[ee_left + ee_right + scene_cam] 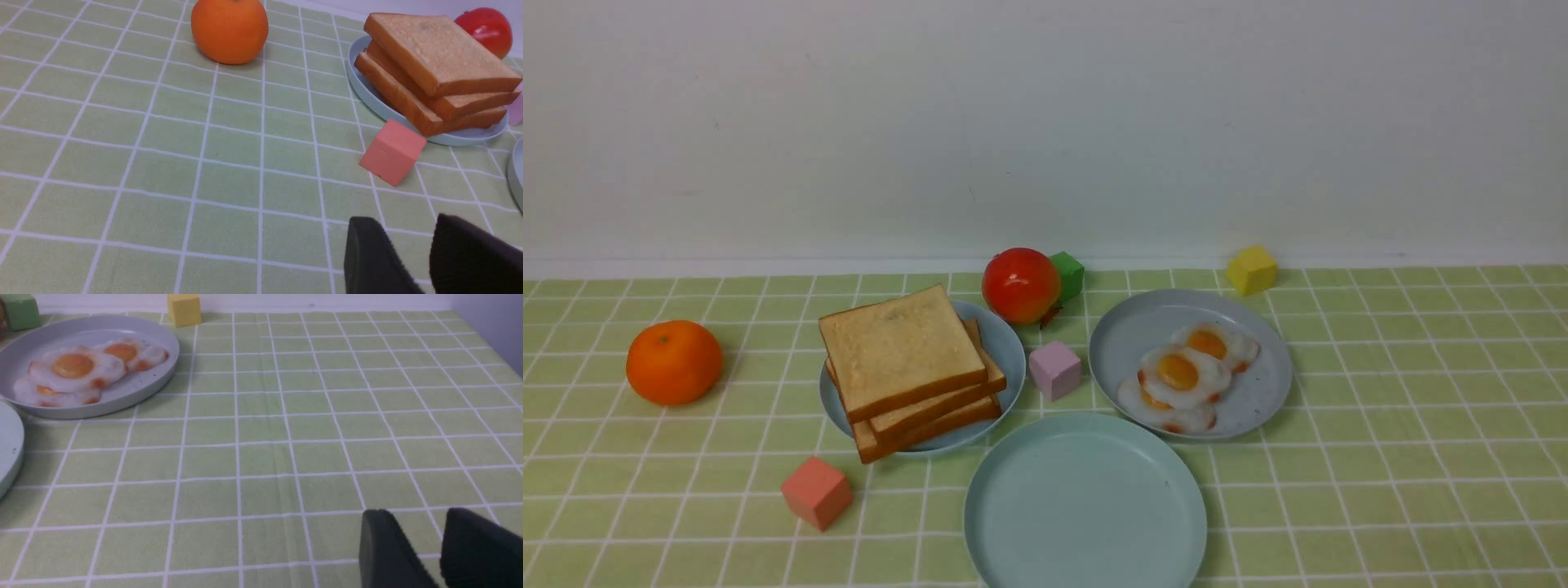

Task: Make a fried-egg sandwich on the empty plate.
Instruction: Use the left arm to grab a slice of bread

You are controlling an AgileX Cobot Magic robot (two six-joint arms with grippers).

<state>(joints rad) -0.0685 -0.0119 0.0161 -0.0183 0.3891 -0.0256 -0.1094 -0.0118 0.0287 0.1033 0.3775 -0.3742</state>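
The empty mint-green plate [1086, 498] lies at the front centre; its edge also shows in the left wrist view [517, 175] and the right wrist view [8, 445]. Three toast slices [903, 347] are stacked on a grey-blue plate [1011, 351] to its far left, also seen in the left wrist view [441, 53]. Three fried eggs [1184, 376] overlap on another grey-blue plate [1143, 327] to its far right, also in the right wrist view [77, 367]. No sandwich is assembled. My left gripper [404, 220] and right gripper [414, 512] are open and empty above bare cloth, outside the front view.
An orange [674, 362] sits at the left. A salmon cube [817, 492] lies in front of the toast plate. A lilac cube [1054, 369] sits between the two grey-blue plates. A tomato [1020, 285], a green cube [1068, 273] and a yellow cube [1251, 269] stand at the back.
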